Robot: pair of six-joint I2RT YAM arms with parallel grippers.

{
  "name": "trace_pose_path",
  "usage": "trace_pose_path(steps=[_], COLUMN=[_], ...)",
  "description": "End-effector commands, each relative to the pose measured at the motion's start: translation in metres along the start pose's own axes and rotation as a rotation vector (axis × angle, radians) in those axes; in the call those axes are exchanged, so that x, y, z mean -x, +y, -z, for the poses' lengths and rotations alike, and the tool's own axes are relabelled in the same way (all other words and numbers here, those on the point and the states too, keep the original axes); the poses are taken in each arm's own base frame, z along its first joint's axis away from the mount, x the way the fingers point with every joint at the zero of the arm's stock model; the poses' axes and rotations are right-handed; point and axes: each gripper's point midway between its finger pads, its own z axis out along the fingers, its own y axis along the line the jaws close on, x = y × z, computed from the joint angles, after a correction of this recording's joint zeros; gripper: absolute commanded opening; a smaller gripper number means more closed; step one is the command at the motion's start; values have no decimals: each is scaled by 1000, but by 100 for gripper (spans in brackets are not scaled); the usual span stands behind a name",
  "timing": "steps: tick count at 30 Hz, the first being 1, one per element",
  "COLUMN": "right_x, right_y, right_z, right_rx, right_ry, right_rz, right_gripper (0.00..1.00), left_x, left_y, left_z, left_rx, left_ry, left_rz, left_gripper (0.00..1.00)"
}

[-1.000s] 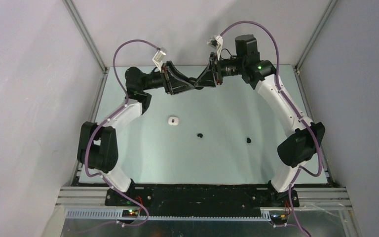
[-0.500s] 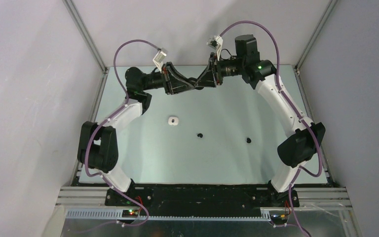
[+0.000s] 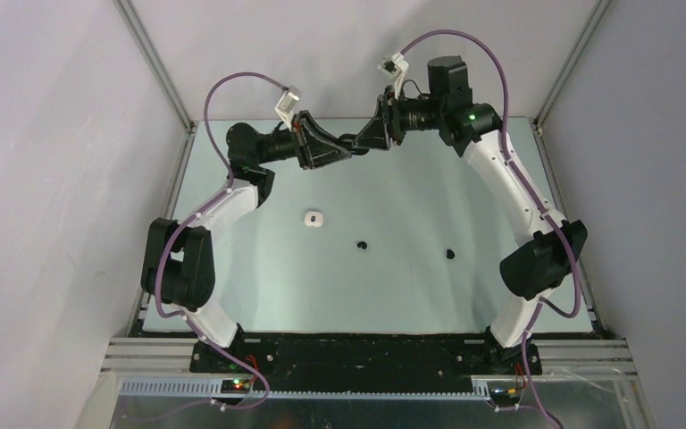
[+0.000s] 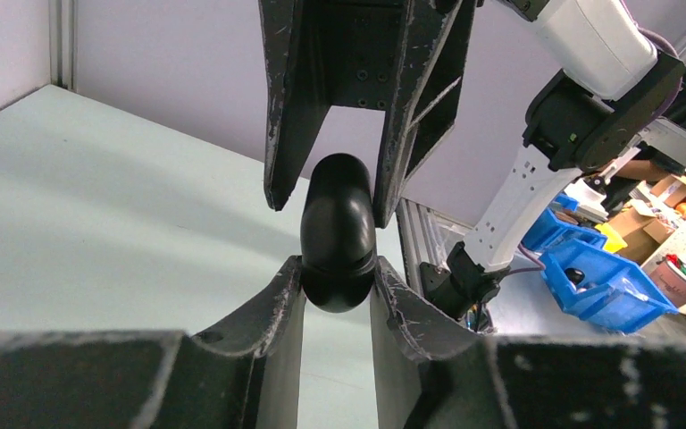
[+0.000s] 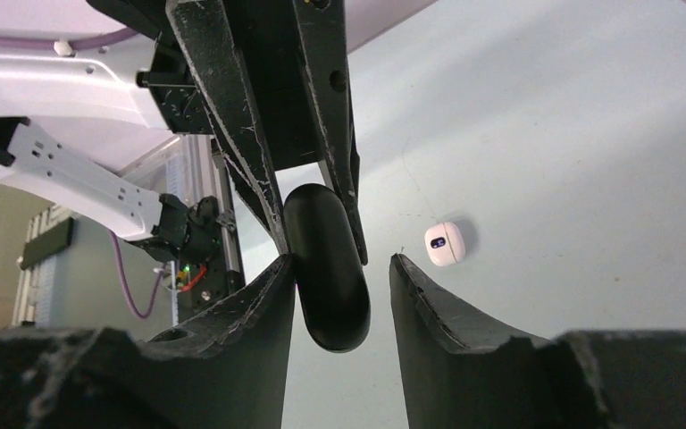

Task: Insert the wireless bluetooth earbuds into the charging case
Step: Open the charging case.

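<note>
A black charging case (image 4: 338,232) hangs in the air over the far part of the table, closed. My left gripper (image 4: 338,277) is shut on one end of it. My right gripper (image 5: 339,264) faces the left one around the other end of the case (image 5: 326,268); its jaws are open, one finger touching the case and a gap at the other. In the top view both grippers (image 3: 350,145) meet at the back and hide the case. Two black earbuds (image 3: 363,244) (image 3: 450,254) lie on the table mid-front. A white case (image 3: 313,218) lies to their left, also visible as the white case (image 5: 444,243) in the right wrist view.
The pale green table (image 3: 393,295) is walled by grey panels and metal posts at the left, back and right. Blue bins (image 4: 603,277) stand beyond the table's edge in the left wrist view.
My left gripper has closed on the black case. My right gripper's jaws have spread off it, and my right wrist has shifted slightly back.
</note>
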Motion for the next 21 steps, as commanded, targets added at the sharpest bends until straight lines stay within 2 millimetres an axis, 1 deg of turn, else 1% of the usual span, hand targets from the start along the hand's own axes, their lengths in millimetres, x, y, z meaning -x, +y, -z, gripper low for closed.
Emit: trace_pose_path(steps=[1,7,9,13,19,21], right_x=[28,26,26,27,26,28], right_y=[-28,-25,-23,-24,-25,-21], right_z=[8,6,6,7,6,7], right_rx=[-106,-88,-81,-78,-80,-60], right_ry=[-85,-83,-86,-91,-88,-92], right_rz=[-1,-23,-39,-53,-57,-47], right_gripper=[47,47,49,52,53,54], left_x=[-1,0,-1,0,1,1], left_y=[-17,-18,-17,-18,-20,-19], left_z=[-1,0,0,1,1,2], left_rx=[-67,-66,-66,-67,-68,-64], left_ry=[28,19,20,18,14,11], left_rz=[-94,-108,-110,-121,-132,-129], left_gripper=[0,0,0,0,0,0])
